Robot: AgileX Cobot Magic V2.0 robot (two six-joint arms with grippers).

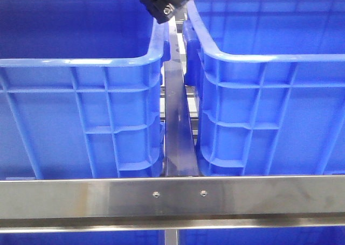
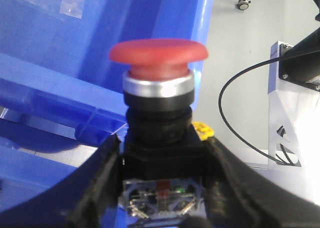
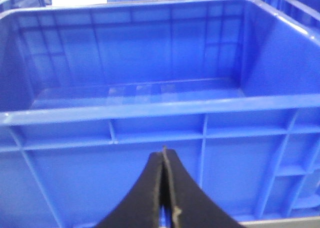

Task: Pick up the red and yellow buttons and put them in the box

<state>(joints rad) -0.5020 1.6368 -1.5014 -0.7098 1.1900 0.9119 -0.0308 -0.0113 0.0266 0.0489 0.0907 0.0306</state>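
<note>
While the left hand [image 2: 162,188] clamps the red button [image 2: 159,55] by its black body, cap pointing away from the fingers, the unit looks rigid, light, glossy; hold the square base, not the dome; right hand [image 3: 164,188] pinched empty, facing a box [image 3: 150,110].

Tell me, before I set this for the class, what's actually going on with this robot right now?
The left gripper is clamped on the black body of a red button, a mushroom-headed push button, with something small and yellow just behind it. A blue crate sits close behind. In the front view two blue crates stand side by side on a metal frame, with an arm over the gap between them. The right gripper is shut and empty, facing another crate that looks empty.
</note>
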